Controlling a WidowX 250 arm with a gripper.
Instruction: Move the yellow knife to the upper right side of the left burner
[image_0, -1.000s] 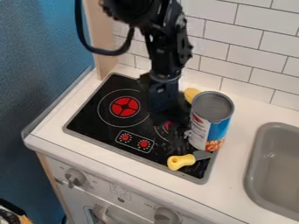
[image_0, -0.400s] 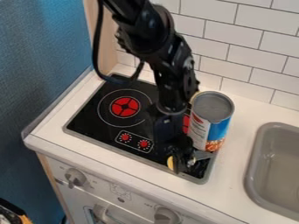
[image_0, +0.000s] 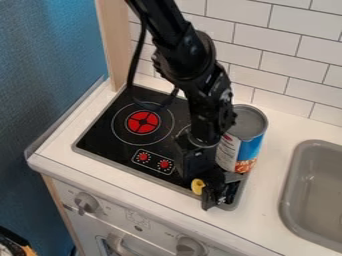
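While the gripper (image_0: 220, 196) is at the yellow knife (image_0: 198, 186), near the front right corner of the cooktop (image_0: 100, 141), I cannot tell if it is spread or pinching. It should grasp the handle squarely, then lift clear of the can (image_0: 251, 124). I count one knife, one can.

printed label (image_0: 230, 151) on a can (image_0: 248, 122) (partly hidden), small marks (image_0: 138, 218) on oven panel (image_0: 160, 230), none clearly readable

The black gripper (image_0: 217, 196) hangs at the lower center of the frame, over the stove's (image_0: 100, 146) near right corner, hiding most of the yellow knife (image_0: 197, 186); a can (image_0: 242, 137) stands just above.
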